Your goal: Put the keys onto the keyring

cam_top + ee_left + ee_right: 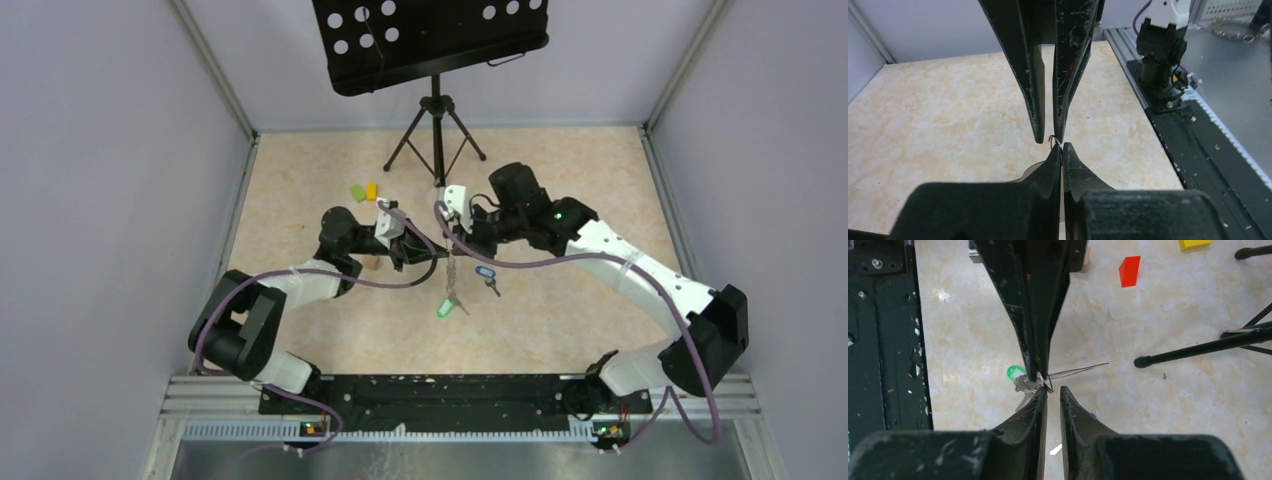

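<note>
My left gripper is shut on the thin wire of the keyring, held above the table. The keyring's dark loop curves beside it, and a short chain hangs down with the green-tagged key at its end. In the right wrist view the green tag and metal coils sit by the left gripper's fingers. My right gripper faces it tip to tip, jaws slightly apart, holding nothing. The blue-tagged key lies on the table.
A black music stand's tripod stands at the back, one leg near the right gripper. Green and yellow blocks lie behind the left gripper. A red block lies on the table too.
</note>
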Robot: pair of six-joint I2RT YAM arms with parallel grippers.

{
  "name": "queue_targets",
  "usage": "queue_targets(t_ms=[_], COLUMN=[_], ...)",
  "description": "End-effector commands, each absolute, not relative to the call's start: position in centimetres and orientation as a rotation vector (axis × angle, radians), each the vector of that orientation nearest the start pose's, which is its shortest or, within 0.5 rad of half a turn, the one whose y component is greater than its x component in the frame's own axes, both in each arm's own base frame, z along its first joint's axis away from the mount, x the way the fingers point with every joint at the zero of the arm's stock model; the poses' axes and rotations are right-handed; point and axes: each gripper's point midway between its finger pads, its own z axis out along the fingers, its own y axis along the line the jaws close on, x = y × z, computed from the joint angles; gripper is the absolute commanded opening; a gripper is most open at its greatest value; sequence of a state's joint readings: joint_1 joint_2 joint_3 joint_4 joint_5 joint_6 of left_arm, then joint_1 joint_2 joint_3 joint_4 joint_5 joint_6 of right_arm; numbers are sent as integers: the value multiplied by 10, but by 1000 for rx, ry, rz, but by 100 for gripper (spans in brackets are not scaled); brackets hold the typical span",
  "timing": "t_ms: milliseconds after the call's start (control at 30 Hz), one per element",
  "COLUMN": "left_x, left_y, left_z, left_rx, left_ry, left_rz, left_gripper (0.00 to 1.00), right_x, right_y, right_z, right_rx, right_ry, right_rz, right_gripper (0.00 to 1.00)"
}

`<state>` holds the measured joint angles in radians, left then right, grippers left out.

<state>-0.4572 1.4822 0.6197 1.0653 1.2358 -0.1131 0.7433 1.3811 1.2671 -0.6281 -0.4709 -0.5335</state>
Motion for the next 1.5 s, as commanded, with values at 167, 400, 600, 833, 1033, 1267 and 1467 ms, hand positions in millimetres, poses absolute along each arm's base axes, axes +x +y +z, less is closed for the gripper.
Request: queue_targets(t_ms=[167, 400, 600, 833, 1033, 1267, 1467], left_x=[213, 212, 209, 207, 204, 202, 202], left_y=[-287, -286, -286, -286, -286, -285, -285], left_z=[258, 260, 261, 259, 258, 260, 260], left_rx=[1122, 1055, 1027, 1039, 1053, 1062, 1067], left_ry=[957, 985, 988, 985, 976, 964, 963], left_rz=[-1390, -1435, -1475, -1473, -1468, -1461, -1460], left_gripper=[0, 0, 0, 0, 0, 0, 0], right_x=[236, 215, 211, 219, 224, 226, 224], right_y=[290, 290, 295, 298, 300, 303, 305], right_z=[258, 265, 257, 248, 237, 229, 229], right_rx=[-1377, -1388, -1395, -1382, -1384, -1396, -1401], right_ry=[1490, 1381, 1375, 1404, 1441, 1457, 1451], right_rz=[893, 1011, 1073, 1064, 1073, 1096, 1121], right_gripper=[30, 36, 39, 40, 39, 35, 27])
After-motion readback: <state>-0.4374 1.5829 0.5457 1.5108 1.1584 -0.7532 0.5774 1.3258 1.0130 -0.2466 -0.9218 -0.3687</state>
